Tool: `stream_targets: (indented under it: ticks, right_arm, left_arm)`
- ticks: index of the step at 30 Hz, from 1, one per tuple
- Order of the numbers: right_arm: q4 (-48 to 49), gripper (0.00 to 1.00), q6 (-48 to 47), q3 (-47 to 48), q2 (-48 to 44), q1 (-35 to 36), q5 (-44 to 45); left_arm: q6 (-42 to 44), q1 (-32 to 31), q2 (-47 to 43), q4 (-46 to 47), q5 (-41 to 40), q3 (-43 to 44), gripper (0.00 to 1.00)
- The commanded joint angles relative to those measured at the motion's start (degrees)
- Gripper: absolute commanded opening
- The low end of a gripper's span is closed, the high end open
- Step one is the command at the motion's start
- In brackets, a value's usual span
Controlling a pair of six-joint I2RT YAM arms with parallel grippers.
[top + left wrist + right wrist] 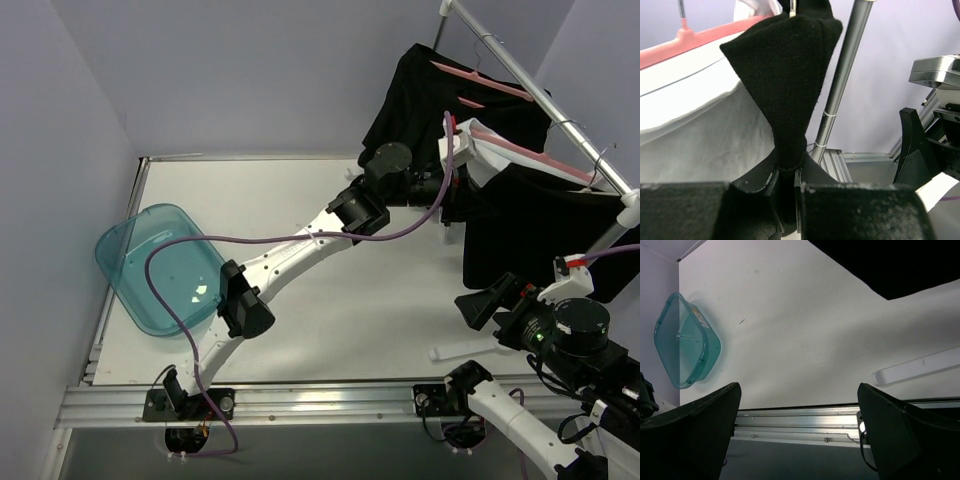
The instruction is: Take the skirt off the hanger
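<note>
A black skirt (540, 235) hangs from a pink hanger (560, 165) on the metal rack at the right. My left gripper (452, 190) reaches to the skirt's upper left edge. In the left wrist view it (788, 172) is shut on a pinched fold of the black fabric (790, 90), next to white cloth (690, 130) and a pink hanger (700, 37). My right gripper (488, 300) is open and empty, raised over the table's front right, below the skirt's hem (900, 265). Its fingers (695, 430) stand wide apart.
A second black garment (420, 90) hangs further back on the rack rail (520, 75). The rack's upright pole (840, 85) stands just behind the held fold. A teal bin (160, 265) leans at the table's left. A white strip (470, 348) lies near the front edge.
</note>
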Motion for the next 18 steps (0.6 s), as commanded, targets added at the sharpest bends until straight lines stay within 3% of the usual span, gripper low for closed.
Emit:
stream_targets:
  ticks: [1, 7, 12, 15, 18]
  right_arm:
    - [-0.4, 0.98, -1.9, 0.7, 1.6, 0.2, 1.4]
    - [-0.4, 0.98, -3.9, 0.8, 1.6, 0.2, 1.6]
    - [-0.3, 0.98, -4.1, -0.4, 2.1, 0.2, 1.3]
    - [-0.3, 0.98, -4.3, -0.8, 2.2, 0.2, 1.4]
    - [-0.4, 0.95, -4.2, 0.4, 3.4, 0.1, 2.4]
  left_arm:
    - [-1.1, 1.3, -7.2, 7.3, 0.1, 0.4, 0.02]
    - [-1.1, 3.6, -15.5, 12.6, 3.0, -13.3, 0.02]
    - [-3.4, 5.1, -19.3, 17.1, 6.7, -19.5, 0.02]
    - [-4.6, 5.2, -18.6, 17.4, 8.4, -18.9, 0.02]
    - [-4.9, 5.3, -21.6, 18.0, 7.0, -24.2, 0.02]
